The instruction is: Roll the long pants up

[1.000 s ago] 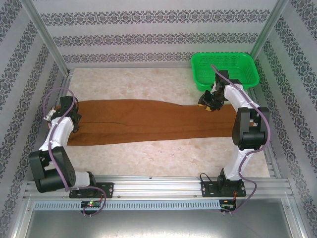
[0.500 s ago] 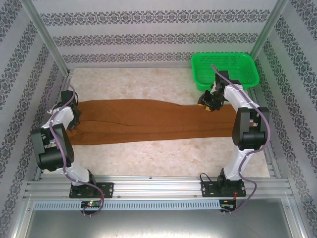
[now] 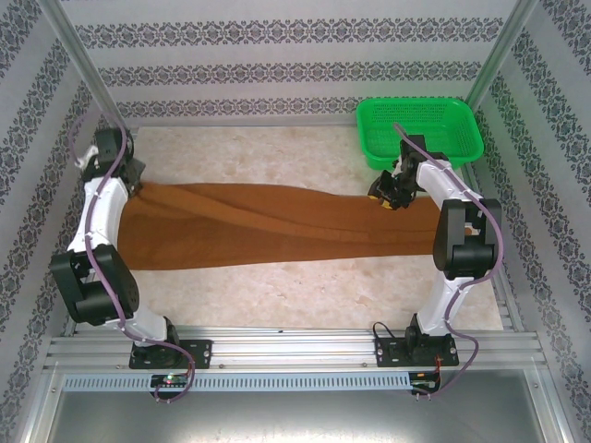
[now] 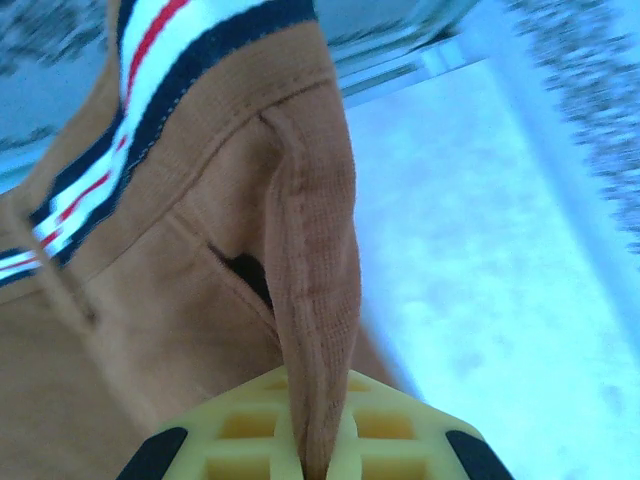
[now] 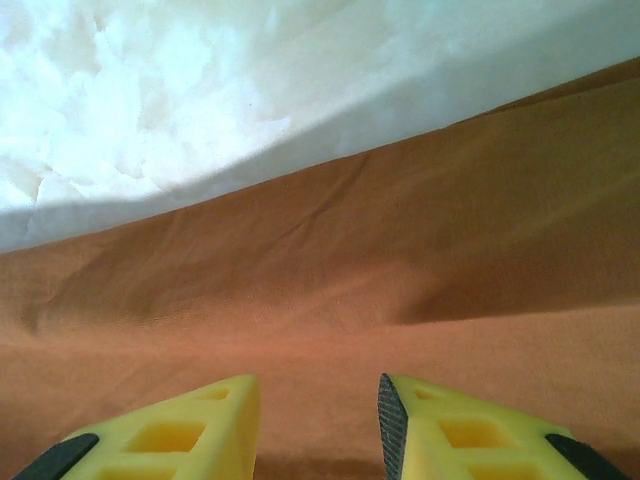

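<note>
The pants [image 3: 277, 226] lie stretched across the table [image 3: 277, 157], one end just in front of the green basket [image 3: 420, 129] and the waistband far to its left. There the left gripper [image 3: 137, 182] is clamped tight on a fold of waistband, raising it, likely to start the roll. In front of the basket the right gripper [image 5: 318, 400] sits low over the cloth with its fingers slightly apart and nothing between them, perhaps to steady that end.

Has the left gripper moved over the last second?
Yes. The left gripper has moved farther from the base rail, toward the back wall, dragging the long pants with it.
</note>
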`<action>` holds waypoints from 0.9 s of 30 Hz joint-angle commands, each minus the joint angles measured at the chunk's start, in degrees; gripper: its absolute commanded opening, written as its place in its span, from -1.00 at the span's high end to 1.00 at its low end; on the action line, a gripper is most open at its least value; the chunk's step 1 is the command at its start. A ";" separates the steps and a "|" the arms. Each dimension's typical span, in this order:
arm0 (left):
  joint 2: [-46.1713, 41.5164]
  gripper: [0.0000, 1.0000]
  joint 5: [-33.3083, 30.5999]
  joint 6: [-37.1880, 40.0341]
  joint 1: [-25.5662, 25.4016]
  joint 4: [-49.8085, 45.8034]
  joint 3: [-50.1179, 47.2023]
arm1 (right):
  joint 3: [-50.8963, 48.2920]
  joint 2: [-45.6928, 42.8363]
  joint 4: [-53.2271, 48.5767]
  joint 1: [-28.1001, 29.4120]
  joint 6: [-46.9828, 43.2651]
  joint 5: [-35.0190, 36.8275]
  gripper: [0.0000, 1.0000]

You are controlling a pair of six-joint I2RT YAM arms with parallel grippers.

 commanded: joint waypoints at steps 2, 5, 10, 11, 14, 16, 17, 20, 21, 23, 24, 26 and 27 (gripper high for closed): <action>5.90 1.00 0.73 2.38 -1.90 -5.07 10.31 | -0.44 0.93 1.54 -0.82 0.25 -2.13 0.23; 8.96 1.00 0.56 2.40 -2.28 -6.94 13.36 | -0.18 1.27 2.03 -1.26 0.21 -2.81 0.24; 4.83 1.00 -2.17 2.04 -2.28 -6.91 6.76 | 0.31 2.22 1.99 -1.75 -0.36 -3.21 0.24; 2.72 1.00 -3.73 2.06 -2.28 -7.13 4.23 | 0.09 2.46 2.22 -1.70 -0.33 -3.39 0.25; -4.35 1.00 -7.89 2.61 -1.66 -7.29 -3.74 | -0.64 3.09 2.95 -1.71 0.05 -4.26 0.25; -9.12 1.00 -8.93 2.82 -0.49 -7.77 -8.32 | -1.04 3.35 2.93 -1.66 0.03 -4.40 0.26; -11.04 1.00 -9.13 3.35 0.09 -7.87 -10.44 | -1.26 3.39 3.12 -1.70 0.07 -4.48 0.26; -14.49 0.94 -11.94 4.12 1.26 -9.64 -14.96 | -1.80 3.61 3.96 -1.71 0.39 -5.08 0.26; -15.05 0.84 -12.47 3.96 1.68 -9.93 -16.20 | -1.89 3.77 4.20 -1.71 0.59 -5.32 0.26; -16.04 0.77 -12.97 3.84 2.43 -10.36 -19.42 | -1.80 4.38 4.53 -1.69 0.92 -6.19 0.27; -16.48 0.64 -13.29 3.65 2.76 -10.82 -20.71 | -1.72 4.65 4.54 -1.69 1.02 -6.60 0.28; -18.21 0.10 -15.21 2.36 3.59 -12.10 -24.66 | -1.63 4.97 4.51 -1.65 1.34 -7.41 0.28; -19.52 -0.16 -15.73 1.50 4.21 -12.56 -26.43 | -1.70 4.97 4.56 -1.62 1.30 -7.47 0.29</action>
